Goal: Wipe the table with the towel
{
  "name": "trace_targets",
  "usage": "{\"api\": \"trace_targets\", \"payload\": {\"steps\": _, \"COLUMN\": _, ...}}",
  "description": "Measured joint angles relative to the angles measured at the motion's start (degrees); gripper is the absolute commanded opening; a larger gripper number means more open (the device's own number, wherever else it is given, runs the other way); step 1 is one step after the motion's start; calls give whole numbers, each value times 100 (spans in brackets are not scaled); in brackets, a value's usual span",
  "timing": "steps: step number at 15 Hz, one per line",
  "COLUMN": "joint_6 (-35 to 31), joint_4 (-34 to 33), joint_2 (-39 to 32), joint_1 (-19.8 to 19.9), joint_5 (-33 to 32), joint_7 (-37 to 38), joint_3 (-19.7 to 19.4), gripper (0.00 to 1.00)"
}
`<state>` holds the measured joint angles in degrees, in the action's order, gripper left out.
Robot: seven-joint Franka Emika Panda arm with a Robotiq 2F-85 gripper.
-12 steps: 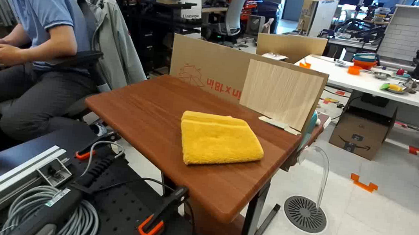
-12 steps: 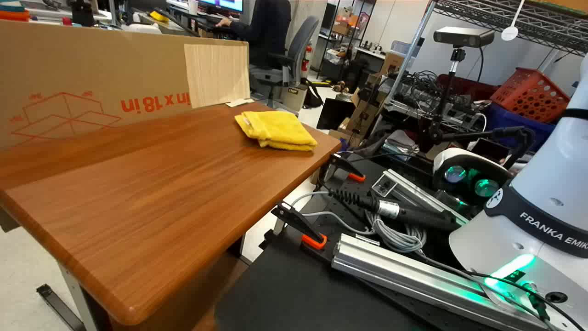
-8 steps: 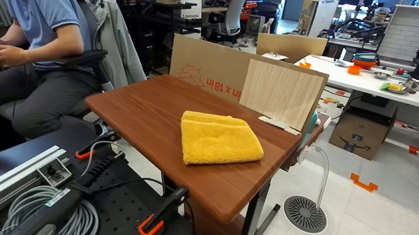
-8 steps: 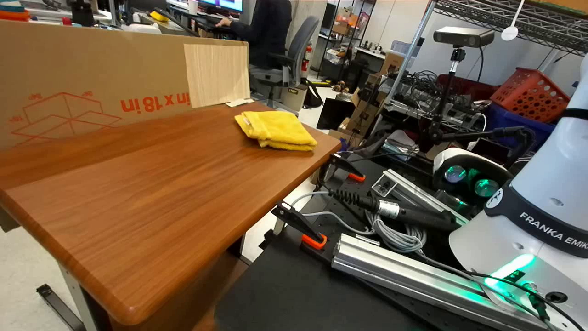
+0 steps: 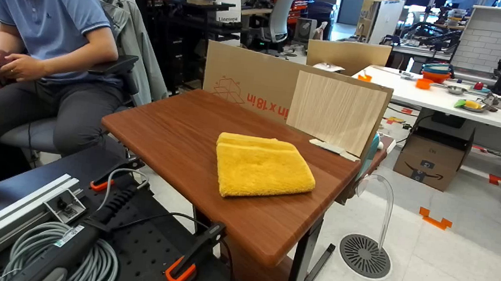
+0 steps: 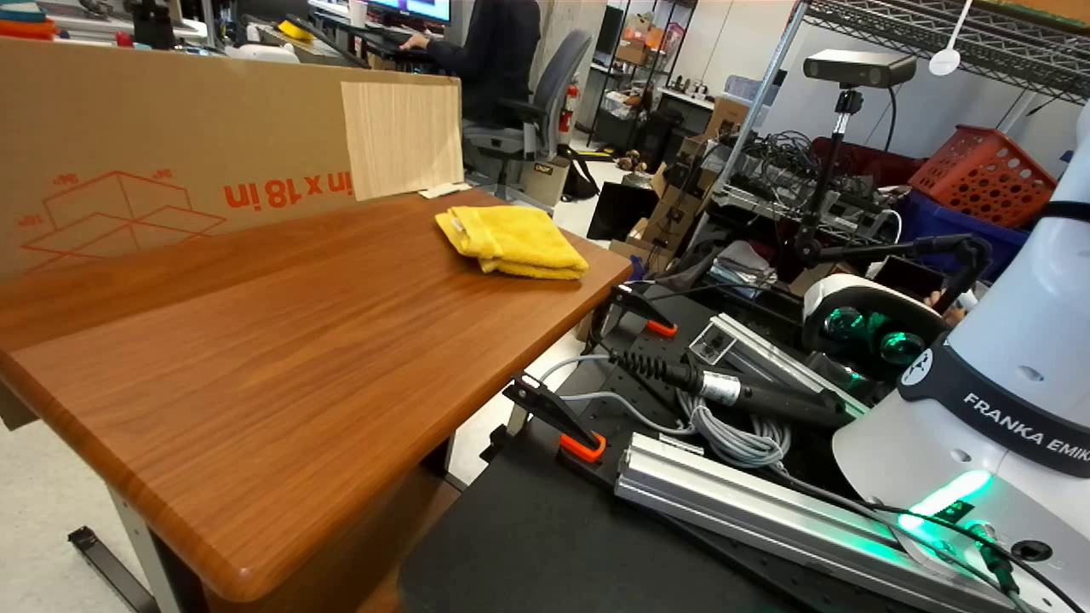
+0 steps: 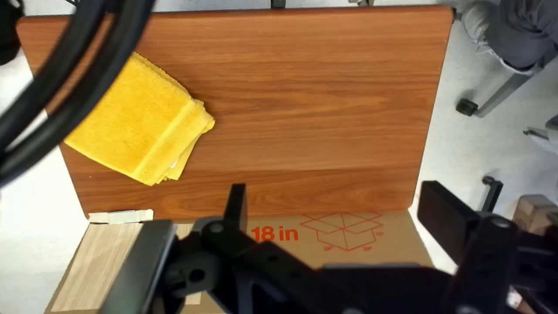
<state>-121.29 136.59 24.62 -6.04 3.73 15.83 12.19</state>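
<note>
Folded mustard-yellow cloth towel [image 7: 139,126] on reddish-brown wood-topped table [image 7: 314,96]; black two-fingered gripper [image 7: 333,194] with fingers spread wide.
Towel lies flat toward the table end where a pale wood-grain panel [image 5: 336,112] stands against a tan cardboard sheet printed in red [image 5: 253,72], which runs along one long edge. In the wrist view the towel sits to one side of the gripper; two thick black cables [image 7: 101,83] cross in front of part of it. In an exterior view a seated person in a blue short-sleeved shirt [image 5: 59,15] is near the opposite end.
</note>
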Motion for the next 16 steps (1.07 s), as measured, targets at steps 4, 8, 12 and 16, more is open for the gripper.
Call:
{"api": "trace_targets", "payload": {"steps": 4, "joint_6": -889, "joint_4": -115, "joint_2": -685, "joint_1": 438, "joint_5": 306, "joint_7": -103, "joint_3": -817, "gripper": 100}}
{"api": "trace_targets", "payload": {"steps": 8, "joint_6": -1021, "joint_4": -633, "joint_2": -1784, "joint_1": 860, "joint_5": 754, "joint_7": -140, "joint_3": -1451, "gripper": 100}}
{"api": "trace_targets", "payload": {"steps": 12, "joint_6": -1027, "joint_4": -1428, "joint_2": -3148, "joint_1": 1224, "joint_5": 789, "joint_7": 88, "joint_3": -1818, "gripper": 100}}
{"api": "trace_targets", "payload": {"steps": 16, "joint_6": -821, "joint_4": -2191, "joint_2": -4290, "joint_1": 1368, "joint_5": 769, "joint_7": 272, "joint_3": -2029, "gripper": 100}}
